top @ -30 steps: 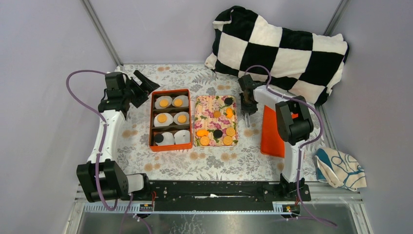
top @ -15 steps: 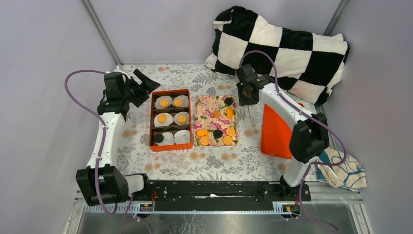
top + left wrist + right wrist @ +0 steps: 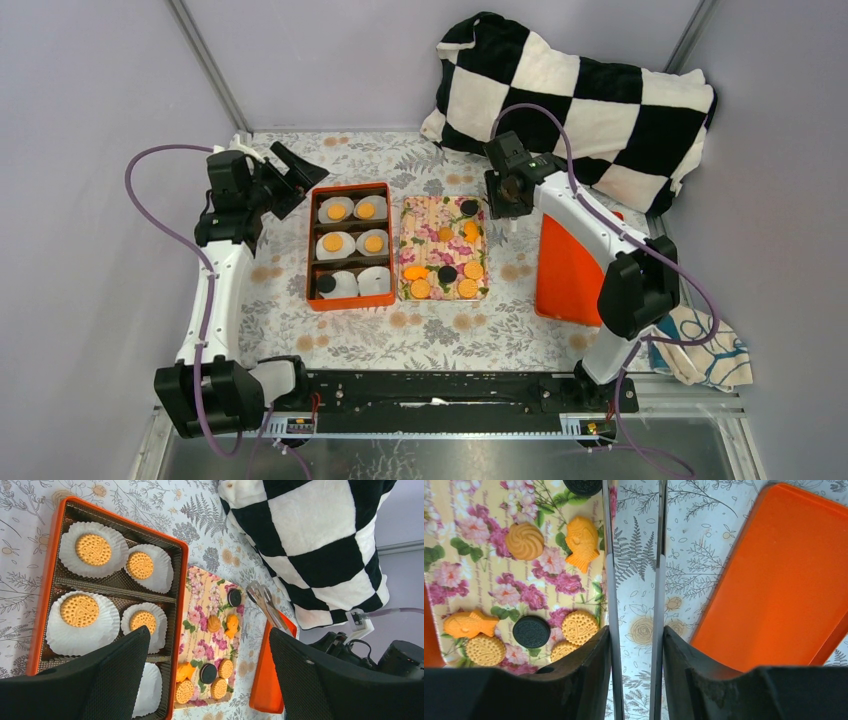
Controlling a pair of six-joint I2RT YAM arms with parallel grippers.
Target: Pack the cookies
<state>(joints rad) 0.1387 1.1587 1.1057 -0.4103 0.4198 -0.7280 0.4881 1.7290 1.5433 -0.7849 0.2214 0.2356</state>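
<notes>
Several cookies, orange-tan point(image 3: 420, 288) and black point(image 3: 447, 273), lie on the floral tray point(image 3: 404, 240); they show in the left wrist view point(image 3: 219, 688) and the right wrist view point(image 3: 580, 627). More cookies point(image 3: 367, 210) sit in white paper cups in the orange box point(image 3: 311, 250). My right gripper point(image 3: 508, 205) point(image 3: 636, 630) is shut on metal tongs point(image 3: 610, 580), which hang just right of the tray's far right corner with their arms apart and empty. My left gripper point(image 3: 290, 170) point(image 3: 207, 631) is open and empty, raised beyond the box's far left corner.
An orange lid point(image 3: 565, 265) lies right of the tray. A black-and-white checked pillow point(image 3: 575, 95) fills the far right corner. A patterned cloth point(image 3: 700, 345) lies at the near right edge. A floral tablecloth covers the table.
My right arm's elbow has swung out to the right and the gripper with the tongs has shifted slightly farther back. My left arm has risen a little.
</notes>
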